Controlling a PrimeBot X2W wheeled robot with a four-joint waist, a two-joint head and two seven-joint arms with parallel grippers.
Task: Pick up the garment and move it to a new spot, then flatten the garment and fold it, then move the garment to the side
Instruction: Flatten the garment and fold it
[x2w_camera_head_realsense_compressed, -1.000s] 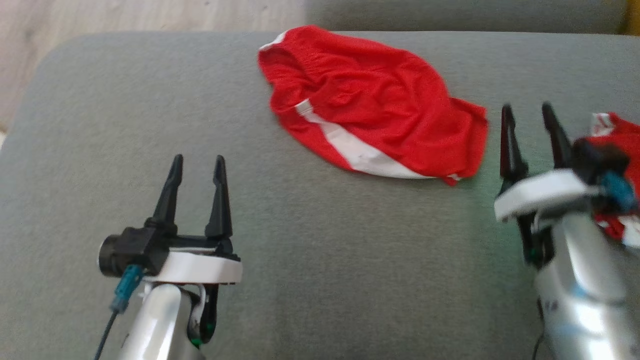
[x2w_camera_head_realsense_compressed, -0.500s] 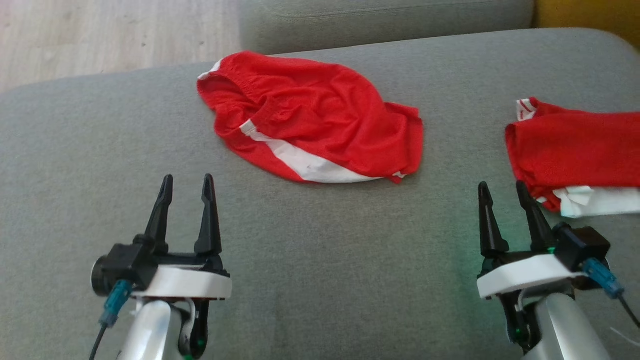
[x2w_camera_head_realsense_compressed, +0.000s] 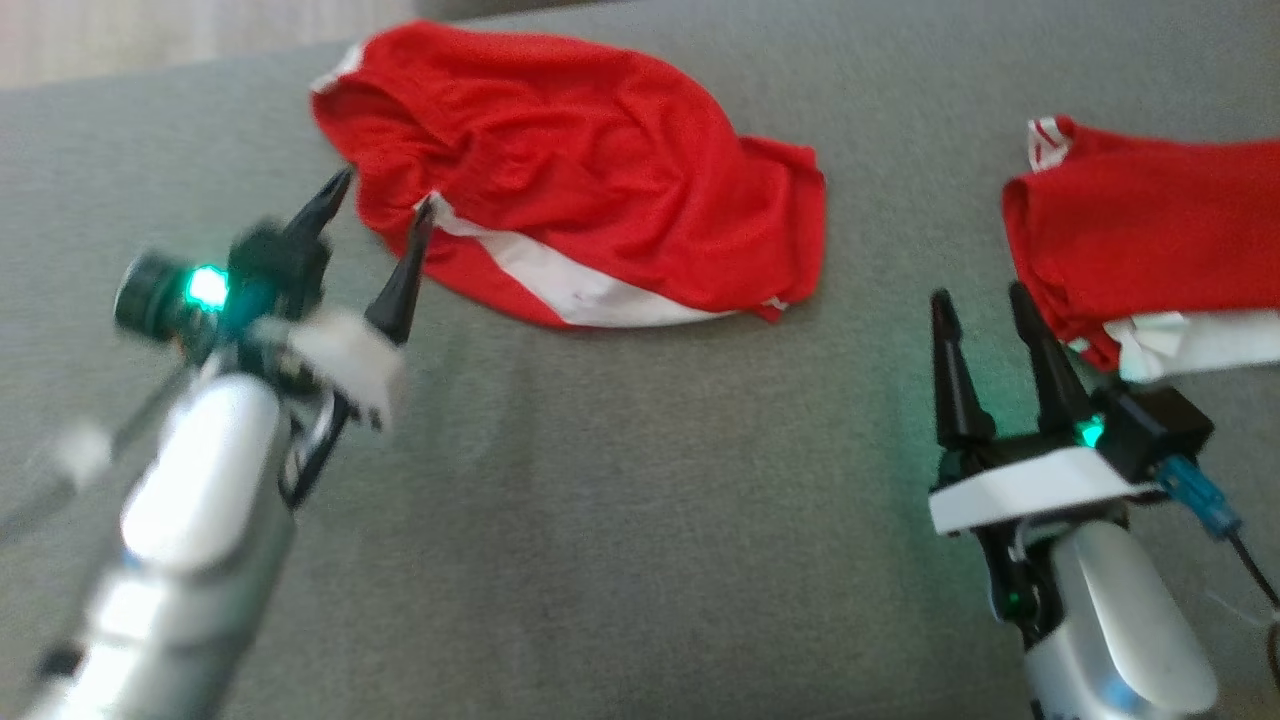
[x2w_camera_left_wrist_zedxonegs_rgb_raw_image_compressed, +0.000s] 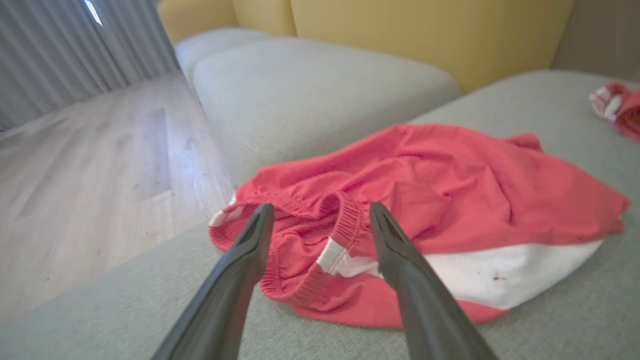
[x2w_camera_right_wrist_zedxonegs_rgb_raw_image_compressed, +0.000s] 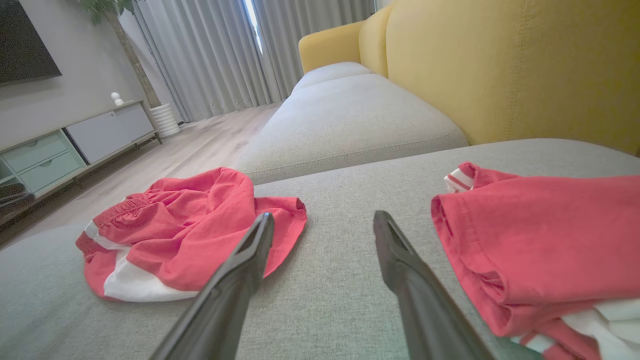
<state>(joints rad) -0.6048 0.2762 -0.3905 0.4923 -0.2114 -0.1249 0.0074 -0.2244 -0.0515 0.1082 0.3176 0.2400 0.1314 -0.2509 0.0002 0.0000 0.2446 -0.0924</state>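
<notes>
Grey sofa seat (x2w_camera_head_realsense_compressed: 620, 520): a broad cushion that carries everything; both arms rise from its near edge.
Wooden floor (x2w_camera_left_wrist_zedxonegs_rgb_raw_image_compressed: 100, 165): pale boards past the seat's left end, with grey curtains (x2w_camera_right_wrist_zedxonegs_rgb_raw_image_compressed: 210, 55) behind them.
Left pincer (x2w_camera_head_realsense_compressed: 382, 195): blurred in the head view and tilted toward the right, with jaws spread wide and holding nothing. Its two dark tips sit at the left end of the garment (whether they touch the cloth, I cannot tell).
Garment (x2w_camera_head_realsense_compressed: 580, 180): red shorts with a white side band, lying crumpled on the far left part of the seat. The elastic waistband points left, bunched and curled, and in the left wrist view it lies between the two fingers (x2w_camera_left_wrist_zedxonegs_rgb_raw_image_compressed: 240, 270). The leg hem points right.
Right pincer (x2w_camera_head_realsense_compressed: 979, 295): upright over bare cushion, jaws wide apart and empty, well apart from the garment and just beside the folded red piece.
Folded red piece (x2w_camera_head_realsense_compressed: 1150, 230): a second red cloth with white trim, stacked in neat layers at the seat's right side and cut off by the head view's right edge.
Yellow backrest (x2w_camera_right_wrist_zedxonegs_rgb_raw_image_compressed: 500, 65): stands behind the seat, on the right in the right wrist view.
</notes>
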